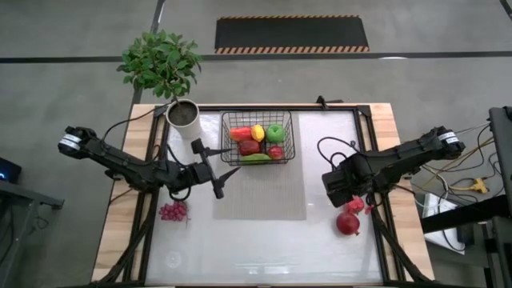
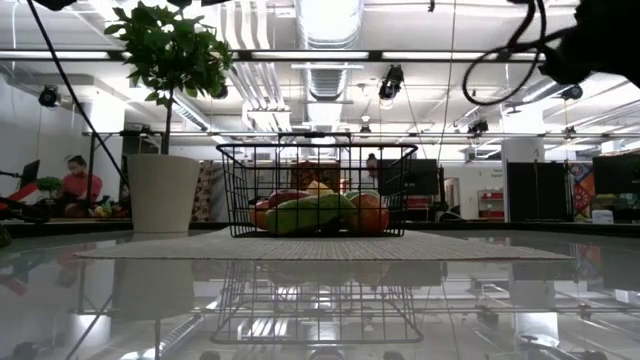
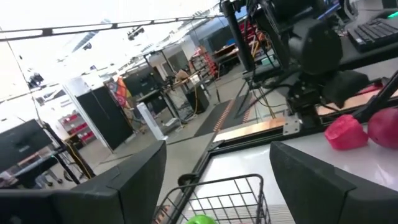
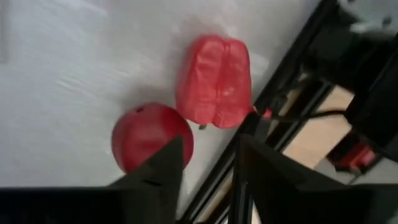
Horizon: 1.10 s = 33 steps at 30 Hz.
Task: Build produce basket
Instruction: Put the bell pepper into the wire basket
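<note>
Right gripper [image 4: 208, 171]: hangs low over the table's right edge, above a red pepper [image 4: 215, 81] and a round red fruit [image 4: 151, 135]; its fingers stand a little apart with nothing between them.
Left gripper [image 1: 218, 170]: fingers spread wide and empty, pointing across the grey mat [image 1: 264, 196] just in front of the basket's left corner.
Basket [image 1: 226, 144]: sits at the far end of the mat, near the white plant pot [image 1: 183, 117].
Done so far: several pieces lie inside the basket, among them a red pepper, a yellow pepper [image 1: 258, 132], a green apple [image 1: 275, 133], a dark red piece, another red one and a long green one along the near side.
Left to do: purple grapes [image 1: 174, 211] lie on the table near the left arm; the red pepper and round red fruit wait on the right. By my judgement the job is more than half finished, with three pieces outstanding.
Writing and labels: none can be read on the basket, pot, produce or arms.
</note>
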Each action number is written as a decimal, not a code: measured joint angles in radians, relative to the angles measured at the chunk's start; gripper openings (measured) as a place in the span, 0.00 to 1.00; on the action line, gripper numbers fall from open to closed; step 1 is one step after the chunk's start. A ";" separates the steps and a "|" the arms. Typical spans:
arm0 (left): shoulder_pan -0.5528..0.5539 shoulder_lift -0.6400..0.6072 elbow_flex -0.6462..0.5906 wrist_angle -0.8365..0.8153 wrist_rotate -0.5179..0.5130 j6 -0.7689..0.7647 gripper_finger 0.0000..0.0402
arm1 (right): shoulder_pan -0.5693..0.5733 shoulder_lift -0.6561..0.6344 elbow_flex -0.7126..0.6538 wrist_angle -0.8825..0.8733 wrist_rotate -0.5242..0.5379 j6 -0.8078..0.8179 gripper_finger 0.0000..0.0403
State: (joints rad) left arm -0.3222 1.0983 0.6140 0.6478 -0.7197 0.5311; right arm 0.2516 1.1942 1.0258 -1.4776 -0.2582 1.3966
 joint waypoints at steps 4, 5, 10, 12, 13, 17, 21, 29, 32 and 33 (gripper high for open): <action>0.000 -0.003 0.000 -0.001 -0.032 0.019 0.67 | 0.002 0.000 -0.045 0.007 -0.003 0.063 0.58; 0.000 -0.003 0.000 -0.001 -0.049 0.030 0.67 | 0.002 0.000 -0.055 0.015 -0.004 0.080 0.62; 0.000 -0.003 -0.001 -0.001 -0.128 0.058 0.67 | 0.002 0.000 -0.100 0.040 -0.006 0.123 0.77; 0.000 -0.005 -0.003 -0.002 -0.147 0.073 0.67 | 0.002 0.000 -0.114 0.065 -0.009 0.124 0.81; 0.000 -0.006 -0.003 -0.001 -0.153 0.083 0.67 | 0.002 0.000 -0.120 0.081 -0.012 0.124 0.82; 0.000 -0.009 -0.009 -0.002 -0.153 0.105 0.67 | 0.002 0.000 -0.162 0.142 -0.032 0.134 0.83; 0.000 -0.017 -0.014 -0.002 -0.154 0.107 0.67 | 0.002 0.001 -0.216 0.189 -0.065 0.141 0.82; 0.000 -0.029 -0.015 -0.001 -0.153 0.114 0.67 | 0.003 0.001 -0.269 0.251 -0.067 0.139 0.82; 0.000 -0.034 -0.018 -0.002 -0.153 0.114 0.67 | 0.003 0.000 -0.283 0.259 -0.067 0.157 0.81; 0.000 -0.036 -0.020 -0.002 -0.153 0.114 0.67 | 0.003 0.000 -0.289 0.264 -0.067 0.158 0.81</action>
State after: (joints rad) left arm -0.3219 1.0626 0.5942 0.6460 -0.8730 0.6453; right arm 0.2550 1.1946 0.7373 -1.2135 -0.3252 1.5547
